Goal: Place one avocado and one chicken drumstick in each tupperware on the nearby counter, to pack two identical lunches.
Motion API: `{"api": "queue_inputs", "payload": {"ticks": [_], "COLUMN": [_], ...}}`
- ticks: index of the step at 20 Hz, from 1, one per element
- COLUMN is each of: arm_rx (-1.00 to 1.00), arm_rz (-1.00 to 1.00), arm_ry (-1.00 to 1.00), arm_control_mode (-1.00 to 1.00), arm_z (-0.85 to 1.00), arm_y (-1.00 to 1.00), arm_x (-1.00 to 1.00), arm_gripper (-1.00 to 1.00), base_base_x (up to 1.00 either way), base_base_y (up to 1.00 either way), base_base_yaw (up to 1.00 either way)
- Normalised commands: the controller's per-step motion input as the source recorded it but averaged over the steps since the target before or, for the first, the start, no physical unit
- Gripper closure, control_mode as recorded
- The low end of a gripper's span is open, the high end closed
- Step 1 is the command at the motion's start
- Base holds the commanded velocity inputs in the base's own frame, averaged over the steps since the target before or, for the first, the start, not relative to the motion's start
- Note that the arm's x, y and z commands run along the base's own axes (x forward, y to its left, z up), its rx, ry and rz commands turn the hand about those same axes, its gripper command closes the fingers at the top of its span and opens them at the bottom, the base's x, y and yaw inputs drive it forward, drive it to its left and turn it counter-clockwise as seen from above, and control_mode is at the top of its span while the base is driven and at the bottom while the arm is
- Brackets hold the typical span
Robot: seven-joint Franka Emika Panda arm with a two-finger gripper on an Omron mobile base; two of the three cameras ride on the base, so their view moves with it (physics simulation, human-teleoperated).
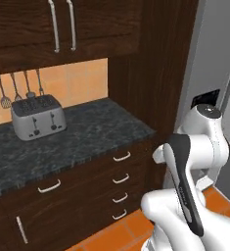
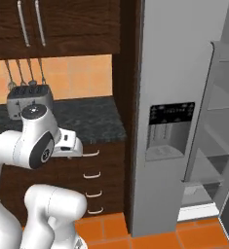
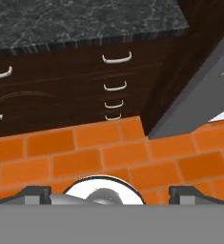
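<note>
The counter is a dark speckled stone worktop over dark brown drawers with curved silver handles; it also appears as the counter in the right base view. My gripper hangs open over the orange floor tiles, its fingertips set wide apart with nothing held between them. It points down at the floor in front of the drawers, below the counter's front edge. The tupperware and the chicken drumstick are out of view; the avocado is partly in view on the fridge's top shelf.
A grey four-slot toaster stands at the back left of the counter, under hanging utensils. A tall dark wood panel ends the counter on the right. Beyond it stands the grey fridge, its door shelves swung open.
</note>
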Motion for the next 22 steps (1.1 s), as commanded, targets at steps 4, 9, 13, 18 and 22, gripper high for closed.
{"api": "queue_inputs", "payload": {"ticks": [4, 9, 13, 18, 22], "arm_rx": [0.00, 0.00, 0.00, 0.00, 0.00], "arm_rz": [0.00, 0.00, 0.00, 0.00, 0.00], "arm_ry": [0.00, 0.00, 0.00, 0.00, 0.00], "arm_control_mode": [1.00, 1.00, 1.00, 1.00, 1.00], "arm_z": [0.00, 0.00, 0.00, 0.00, 0.00], "arm_y": [0.00, 0.00, 0.00, 0.00, 0.00], "arm_x": [0.00, 0.00, 0.00, 0.00, 0.00], "arm_gripper": [-1.00, -1.00, -1.00, -1.00, -1.00], "base_base_x": [0.13, 0.12, 0.13, 0.09, 0.08], "base_base_y": [-1.00, -1.00, -1.00, -1.00, -0.80], "base_base_yaw": [0.00, 0.06, 0.13, 0.20, 0.21]}}
